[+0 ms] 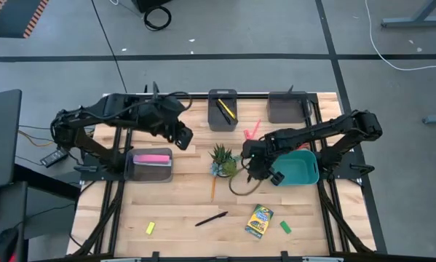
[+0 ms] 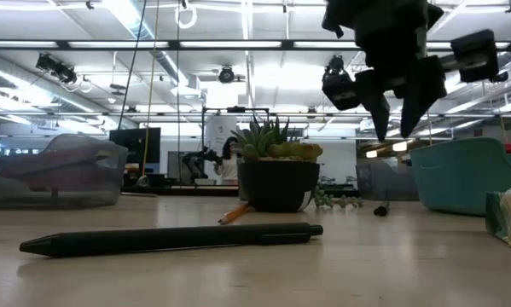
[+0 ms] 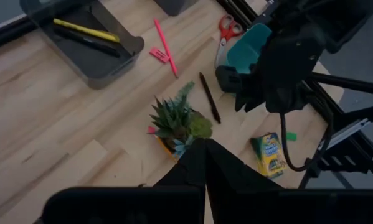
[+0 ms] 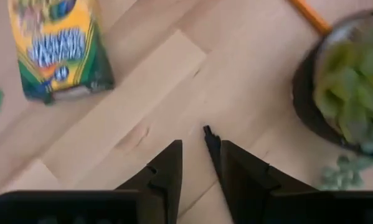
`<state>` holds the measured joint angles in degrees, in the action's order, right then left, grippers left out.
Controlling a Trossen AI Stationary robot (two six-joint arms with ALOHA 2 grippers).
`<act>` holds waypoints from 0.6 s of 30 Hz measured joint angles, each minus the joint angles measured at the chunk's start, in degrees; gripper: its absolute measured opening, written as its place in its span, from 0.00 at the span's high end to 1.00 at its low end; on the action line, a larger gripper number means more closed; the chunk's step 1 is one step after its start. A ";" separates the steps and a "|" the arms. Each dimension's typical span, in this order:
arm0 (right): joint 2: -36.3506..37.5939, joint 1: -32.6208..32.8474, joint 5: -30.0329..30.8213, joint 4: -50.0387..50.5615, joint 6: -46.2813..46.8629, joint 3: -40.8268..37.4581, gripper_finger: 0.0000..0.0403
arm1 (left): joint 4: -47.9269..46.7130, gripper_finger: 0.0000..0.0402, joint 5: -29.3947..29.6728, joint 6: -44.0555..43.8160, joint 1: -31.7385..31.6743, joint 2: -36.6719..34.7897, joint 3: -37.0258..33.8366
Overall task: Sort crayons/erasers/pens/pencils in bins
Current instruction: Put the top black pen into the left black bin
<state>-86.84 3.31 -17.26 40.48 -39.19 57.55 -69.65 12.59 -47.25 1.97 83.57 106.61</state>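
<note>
Pen of black plastic, long and thin, lies nearest the table's front edge, flat on the pale wooden table. Left of it is a small stubby yellow eraser. To its right are the flat yellow-and-green printed cardboard crayon box and a small green eraser. None of these is in a bin. Just behind the pen an orange pencil points toward a small potted green succulent. The right gripper hangs above the wood just right of the pot, its fingers parted and grasping nothing. The tip of a second thin black pen shows between them, lying on the table below. Beside that arm stands the wide teal-green plastic bin. On the left, level with the plant, a light grey bin holds a long pink bar. Farther back the left gripper hovers over the table between that grey bin and the far bins, clenched on nothing. A thin pink pencil, a small pink eraser and red-handled scissors lie on the wood behind the plant. At the far edge, a darker narrow grey bin contains a yellow pen and a black one, and another grey bin stands to its right.
</note>
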 joint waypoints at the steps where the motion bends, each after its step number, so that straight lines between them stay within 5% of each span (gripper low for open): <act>1: 0.00 0.44 0.84 -0.76 -0.95 -0.09 0.71 | -0.01 0.98 0.49 -0.48 0.77 0.00 0.00; 18: -15.08 1.65 5.81 7.88 1.69 8.37 0.62 | -4.22 0.98 1.40 -1.00 3.76 -2.25 0.00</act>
<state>-101.92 4.96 -11.45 48.36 -37.50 65.92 -73.87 13.99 -48.25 5.73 81.32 106.61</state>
